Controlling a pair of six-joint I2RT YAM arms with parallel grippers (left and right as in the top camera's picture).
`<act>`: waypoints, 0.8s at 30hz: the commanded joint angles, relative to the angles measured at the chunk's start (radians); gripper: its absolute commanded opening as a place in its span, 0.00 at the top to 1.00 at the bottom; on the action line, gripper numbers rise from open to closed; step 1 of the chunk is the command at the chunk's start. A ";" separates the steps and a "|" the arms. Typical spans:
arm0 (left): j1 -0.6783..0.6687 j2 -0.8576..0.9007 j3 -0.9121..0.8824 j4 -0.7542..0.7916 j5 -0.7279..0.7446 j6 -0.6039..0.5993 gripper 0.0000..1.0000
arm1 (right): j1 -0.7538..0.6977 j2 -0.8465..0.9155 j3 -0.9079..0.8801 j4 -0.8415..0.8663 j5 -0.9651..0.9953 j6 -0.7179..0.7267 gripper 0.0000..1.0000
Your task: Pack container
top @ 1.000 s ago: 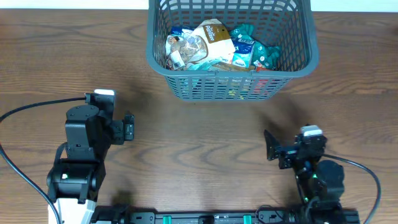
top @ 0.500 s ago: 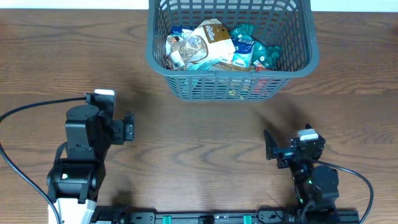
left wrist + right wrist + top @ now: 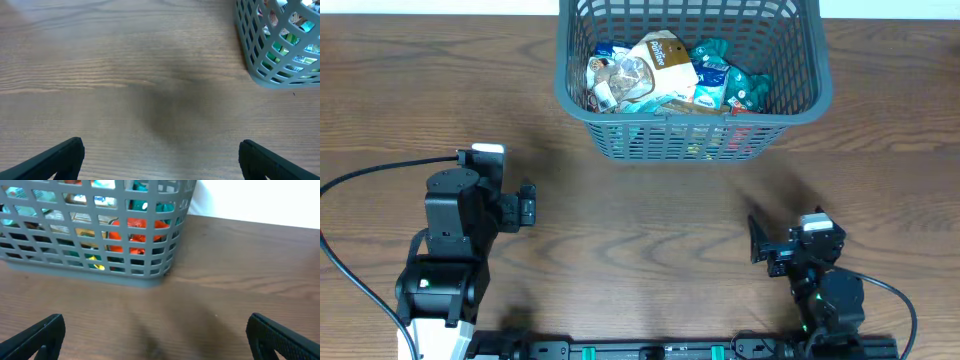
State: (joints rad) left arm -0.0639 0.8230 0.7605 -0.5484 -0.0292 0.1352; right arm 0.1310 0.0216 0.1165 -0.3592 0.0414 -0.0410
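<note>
I see packets (image 3: 665, 70) piled in container (image 3: 690, 140), none outside; left pincer (image 3: 160, 150) and right pincer (image 3: 155, 325) apart, empty. Packing looks finished.

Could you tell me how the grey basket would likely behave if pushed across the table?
The container would probably slide rather than tip: its base looks wide and it sits flat on the table. Its lattice walls look stiff, and the packets heaped inside likely add modest weight.
</note>
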 commanded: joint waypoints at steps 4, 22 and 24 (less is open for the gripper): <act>-0.005 0.000 -0.004 0.004 0.006 0.013 0.02 | -0.029 -0.016 -0.008 -0.008 -0.004 -0.024 0.01; -0.005 0.000 -0.004 0.004 0.006 0.013 0.02 | -0.032 -0.016 -0.008 -0.007 -0.015 -0.008 0.01; -0.005 0.000 -0.004 0.004 0.006 0.013 0.01 | -0.032 -0.016 -0.008 -0.006 -0.015 -0.008 0.01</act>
State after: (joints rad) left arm -0.0639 0.8230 0.7605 -0.5484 -0.0292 0.1352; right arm 0.1059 0.0166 0.1165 -0.3622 0.0338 -0.0479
